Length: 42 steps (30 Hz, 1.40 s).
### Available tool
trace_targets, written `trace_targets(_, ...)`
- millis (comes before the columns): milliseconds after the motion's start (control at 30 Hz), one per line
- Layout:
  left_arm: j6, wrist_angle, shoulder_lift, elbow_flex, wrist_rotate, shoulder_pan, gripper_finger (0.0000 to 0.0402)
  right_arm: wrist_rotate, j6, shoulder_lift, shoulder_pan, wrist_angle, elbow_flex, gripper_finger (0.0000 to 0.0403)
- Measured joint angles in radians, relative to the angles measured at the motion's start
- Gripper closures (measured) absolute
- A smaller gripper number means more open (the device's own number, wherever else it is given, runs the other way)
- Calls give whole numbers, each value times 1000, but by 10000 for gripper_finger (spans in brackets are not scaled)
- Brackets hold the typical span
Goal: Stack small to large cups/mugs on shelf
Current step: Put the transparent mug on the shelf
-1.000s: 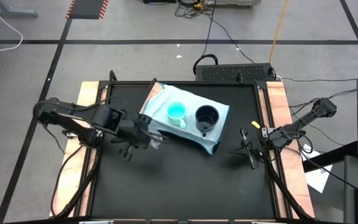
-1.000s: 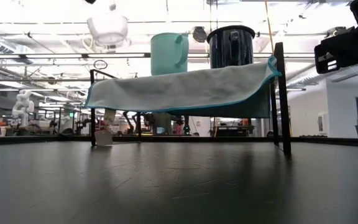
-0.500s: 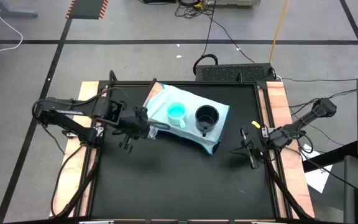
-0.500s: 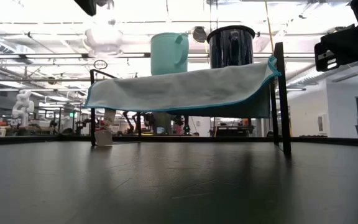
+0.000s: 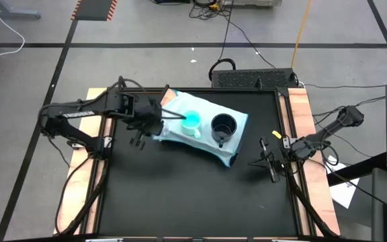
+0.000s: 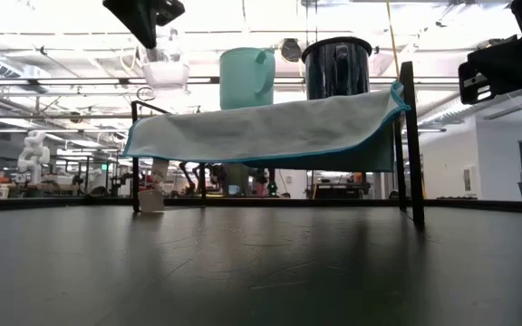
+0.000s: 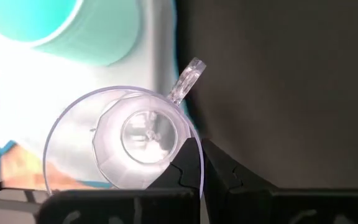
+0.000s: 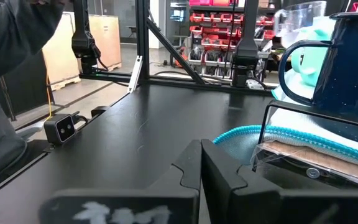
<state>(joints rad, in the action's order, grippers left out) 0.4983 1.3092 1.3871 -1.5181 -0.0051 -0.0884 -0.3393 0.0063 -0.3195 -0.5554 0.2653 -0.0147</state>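
Left tool gripping the clear glass cup by its rim, held in the air over the shelf's left edge, beside the teal mug. Black mug stands right of the teal. Right tool closed, holding nothing, over the desk's right side.

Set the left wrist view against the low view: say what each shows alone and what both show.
Only the left wrist view shows down inside the tiny clear glass cup and its handle, with the left claw shut on its rim. Only the low view shows the black handled mug, the light blue shelf's dark legs and the room behind. Both show the glass cup above the shelf's end, beside the teal mug.
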Motion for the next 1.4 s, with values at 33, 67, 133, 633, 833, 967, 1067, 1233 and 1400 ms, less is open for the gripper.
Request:
trace_targets(33,18,-2,3,0,0,-17,401,0,0,0,0,0,0,403)
trace_targets(67,36,-3,7,0,3,-34,401,0,0,0,0,0,0,403)
trace_targets(133,68,-5,10,0,14,-66,401,0,0,0,0,0,0,403)
trace_targets(633,200,11,90,-1,62,-207,401,0,-3,0,0,8,0,403)
trace_targets(833,211,20,104,-5,64,-206,401,0,-9,0,0,6,0,403)
trace_targets(967,211,23,108,-19,65,-207,400,-1,-18,0,0,7,0,403)
trace_targets(1067,212,19,112,-45,66,-207,398,-1,-18,0,0,7,0,403)
trace_targets(1233,192,-23,109,-85,89,-207,379,-1,-18,0,0,6,0,403)
trace_targets(1400,199,-27,109,-96,132,-208,358,-1,-18,0,0,-7,0,403)
